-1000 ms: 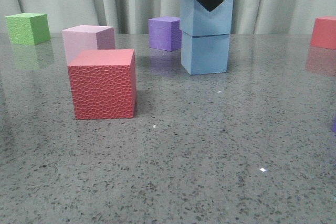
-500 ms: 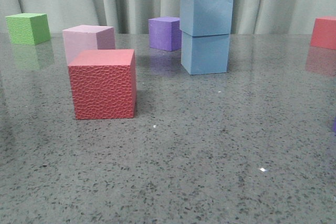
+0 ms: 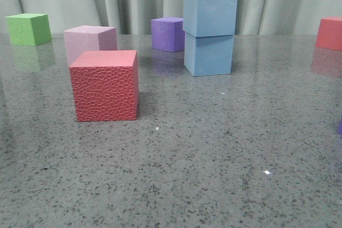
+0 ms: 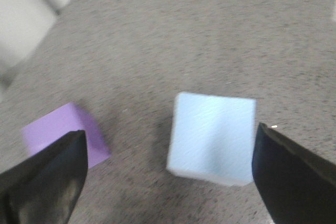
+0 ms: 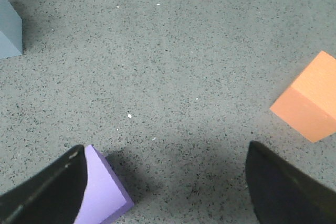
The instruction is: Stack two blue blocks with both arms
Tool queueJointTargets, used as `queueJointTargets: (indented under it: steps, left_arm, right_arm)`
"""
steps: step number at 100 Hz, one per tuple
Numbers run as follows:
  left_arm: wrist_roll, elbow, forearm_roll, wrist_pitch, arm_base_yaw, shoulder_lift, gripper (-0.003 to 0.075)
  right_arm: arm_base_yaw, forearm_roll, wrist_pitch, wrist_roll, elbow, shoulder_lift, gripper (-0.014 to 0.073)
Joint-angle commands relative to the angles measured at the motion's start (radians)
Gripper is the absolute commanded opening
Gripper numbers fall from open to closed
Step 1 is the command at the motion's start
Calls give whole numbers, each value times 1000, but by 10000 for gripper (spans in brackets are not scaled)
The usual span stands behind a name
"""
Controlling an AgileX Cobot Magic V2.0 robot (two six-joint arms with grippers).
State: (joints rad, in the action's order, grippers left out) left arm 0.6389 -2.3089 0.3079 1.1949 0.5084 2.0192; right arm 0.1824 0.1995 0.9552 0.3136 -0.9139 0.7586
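Note:
In the front view the two blue blocks stand stacked at mid-table, the upper block (image 3: 210,12) squarely on the lower block (image 3: 208,54). No gripper shows in that view. The left wrist view looks down on the pale top face of the upper blue block (image 4: 212,137). My left gripper (image 4: 168,182) hangs open above it, its fingers (image 4: 47,182) wide apart and touching nothing. My right gripper (image 5: 165,192) is open over bare table, away from the stack, holding nothing.
A textured red cube (image 3: 105,85) and a pink cube (image 3: 90,40) stand front left, a green cube (image 3: 28,28) far left, a purple cube (image 3: 168,33) behind the stack, a red cube (image 3: 329,32) far right. Near my right gripper lie a lilac cube (image 5: 102,195) and an orange cube (image 5: 310,98).
The black gripper that was at the upper blue block has risen out of the top of the front view. The block stays on the lower one.

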Motion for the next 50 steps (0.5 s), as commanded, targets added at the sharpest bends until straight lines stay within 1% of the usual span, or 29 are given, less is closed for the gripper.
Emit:
queueJointTargets:
  steps: [1, 5, 10, 22, 44, 50]
  left_arm:
    - [-76, -33, -15, -55, -25, -97, 610]
    - [-94, -33, -28, -55, -36, -110, 610]
    - [-154, -33, -41, -55, -48, -128, 610]
    - [-215, -33, -83, -57, -69, -165, 609]
    - [-275, -29, -207, -78, -74, -234, 596]
    - [-289, -20, -216, -78, -84, -254, 586]
  right_arm:
    - [-5, 27, -60, -6, -24, -4, 610]
    - [-5, 27, -60, -6, -24, -4, 610]
    - [-5, 27, -60, -6, -24, -4, 610]
    - [-5, 27, -60, -6, -24, -4, 610]
    - [-5, 27, -60, -6, -24, -4, 610]
    - [-5, 27, -60, -6, -24, -4, 610]
